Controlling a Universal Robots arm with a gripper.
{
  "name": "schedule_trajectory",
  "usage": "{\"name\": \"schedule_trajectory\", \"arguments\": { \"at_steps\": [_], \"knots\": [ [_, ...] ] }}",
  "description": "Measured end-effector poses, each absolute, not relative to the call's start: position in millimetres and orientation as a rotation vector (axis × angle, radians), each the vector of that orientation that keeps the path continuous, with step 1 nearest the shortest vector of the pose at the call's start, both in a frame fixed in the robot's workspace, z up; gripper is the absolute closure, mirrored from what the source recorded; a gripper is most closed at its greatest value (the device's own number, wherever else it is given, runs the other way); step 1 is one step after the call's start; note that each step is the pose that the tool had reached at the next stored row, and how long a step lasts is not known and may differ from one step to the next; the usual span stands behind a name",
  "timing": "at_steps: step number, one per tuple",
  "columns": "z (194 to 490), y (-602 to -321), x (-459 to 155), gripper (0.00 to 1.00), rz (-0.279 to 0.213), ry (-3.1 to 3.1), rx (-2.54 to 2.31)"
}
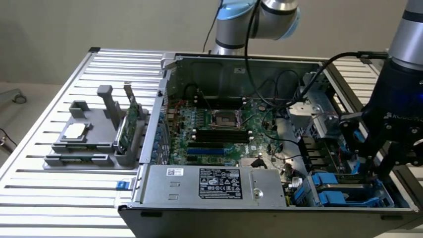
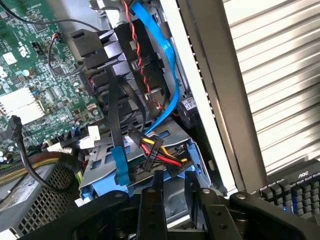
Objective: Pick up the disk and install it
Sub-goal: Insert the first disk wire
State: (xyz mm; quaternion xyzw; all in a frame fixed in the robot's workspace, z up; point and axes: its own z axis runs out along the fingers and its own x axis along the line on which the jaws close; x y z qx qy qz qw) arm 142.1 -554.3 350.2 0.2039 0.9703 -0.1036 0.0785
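Blue-framed metal, one disk (image 2: 173,207), beneath the one end effector (image 2: 173,177) inside one computer case (image 1: 251,74).

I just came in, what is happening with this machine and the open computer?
A robot arm's gripper is down at the drive bay of an open computer case, at the exterior view's right, among blue carriers and cables. The disk, silver-grey with blue edging, appears to lie just under it. Whether it is gripped or already seated, I cannot tell.
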Motion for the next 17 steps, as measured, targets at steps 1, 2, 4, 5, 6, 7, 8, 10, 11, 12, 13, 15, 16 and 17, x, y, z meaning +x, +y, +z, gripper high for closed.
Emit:
{"name": "schedule_trajectory", "arguments": {
  "at_steps": [1,2,4,5,6,7,8,10,11,12,13,15,16,17],
  "knots": [
    [350.2,-555.0,143.0,0.69,-0.31,2.905,0.612],
    [350.2,-555.8,143.4,0.69,-0.311,2.904,0.614],
    [350.1,-557.0,143.6,0.69,-0.311,2.903,0.624],
    [350.1,-557.6,143.6,0.69,-0.312,2.902,0.631],
    [350.1,-558.3,143.7,0.69,-0.313,2.9,0.64],
    [350.0,-559.0,143.7,0.69,-0.313,2.899,0.65],
    [350.0,-559.6,143.7,0.69,-0.314,2.898,0.658],
    [349.8,-560.6,143.7,0.69,-0.315,2.894,0.678],
    [349.5,-560.9,143.7,0.69,-0.316,2.892,0.69],
    [349.3,-561.0,143.7,0.69,-0.317,2.89,0.702],
    [349.2,-561.1,143.7,0.69,-0.318,2.888,0.717],
    [348.5,-561.2,143.7,0.69,-0.32,2.882,0.748],
    [348.2,-561.2,143.7,0.69,-0.321,2.879,0.764],
    [347.8,-561.2,143.7,0.69,-0.322,2.876,0.78]
  ]
}}
